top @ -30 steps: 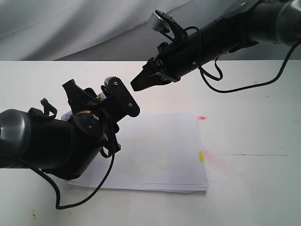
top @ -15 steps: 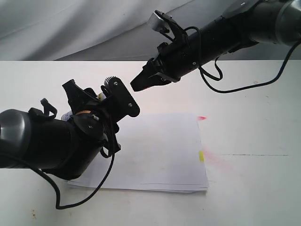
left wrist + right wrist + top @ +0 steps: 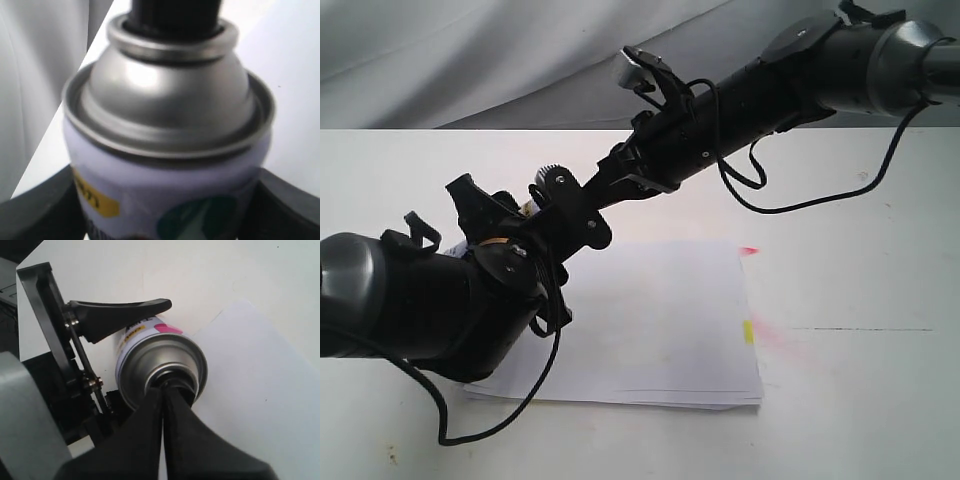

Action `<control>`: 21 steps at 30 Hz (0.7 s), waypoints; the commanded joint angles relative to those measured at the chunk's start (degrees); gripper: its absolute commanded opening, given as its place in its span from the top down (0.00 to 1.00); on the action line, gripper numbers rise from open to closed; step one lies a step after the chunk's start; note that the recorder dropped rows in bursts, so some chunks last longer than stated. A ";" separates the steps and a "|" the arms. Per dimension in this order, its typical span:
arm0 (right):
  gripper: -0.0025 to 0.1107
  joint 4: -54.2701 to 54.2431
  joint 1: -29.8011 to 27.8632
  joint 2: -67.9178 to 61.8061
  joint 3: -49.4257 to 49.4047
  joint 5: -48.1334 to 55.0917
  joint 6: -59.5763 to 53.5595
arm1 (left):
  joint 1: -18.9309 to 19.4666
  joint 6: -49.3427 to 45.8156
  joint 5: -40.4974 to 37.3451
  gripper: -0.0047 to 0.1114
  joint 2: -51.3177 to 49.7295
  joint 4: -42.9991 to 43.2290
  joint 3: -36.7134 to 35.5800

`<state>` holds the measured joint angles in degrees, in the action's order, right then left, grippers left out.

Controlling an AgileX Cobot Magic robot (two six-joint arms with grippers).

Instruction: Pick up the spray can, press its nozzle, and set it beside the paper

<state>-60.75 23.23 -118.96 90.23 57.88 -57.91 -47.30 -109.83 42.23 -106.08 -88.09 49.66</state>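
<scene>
My left gripper (image 3: 520,203) is shut on the spray can (image 3: 165,170), holding it above the left part of the paper (image 3: 660,320). The left wrist view shows the silver dome and the white label with a teal dot between the dark fingers (image 3: 35,210). In the exterior view the can (image 3: 529,207) is almost hidden by the gripper. My right gripper (image 3: 164,386) is shut, and its joined tips rest on the black nozzle (image 3: 175,15) at the middle of the dome (image 3: 165,362). The right gripper (image 3: 592,192) reaches in from the upper right.
The white table (image 3: 860,400) stretches around the paper, whose red tab (image 3: 749,250) and yellow tab (image 3: 748,331) mark its right edge. A faint red stain lies right of the yellow tab. Grey cloth hangs behind the table. Cables dangle from both arms.
My right arm has moved left and down, bringing its shut tips from apart from the can onto its top. The left arm with the can has barely shifted.
</scene>
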 commanded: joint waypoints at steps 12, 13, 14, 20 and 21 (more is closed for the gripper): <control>0.98 -1.73 0.34 -0.56 -0.18 0.84 -1.84 | -0.27 0.32 1.44 0.96 0.50 5.25 0.56; 0.98 -1.73 0.34 -0.56 -0.18 0.84 -1.84 | -0.27 0.32 1.44 0.96 0.50 5.25 0.56; 0.98 -1.73 0.33 -0.56 -0.18 1.00 -1.84 | -0.27 0.32 1.44 0.96 0.50 5.25 0.56; 0.98 -1.73 0.48 -0.56 -0.18 1.23 -1.84 | -0.27 0.32 1.44 0.96 0.50 5.25 0.56; 0.98 -1.73 0.79 -0.56 -0.18 1.23 -1.84 | -0.27 0.32 1.44 0.96 0.50 5.25 0.56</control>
<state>-61.92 23.23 -119.20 90.23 58.11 -59.10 -47.20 -109.83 43.09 -106.43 -87.28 49.66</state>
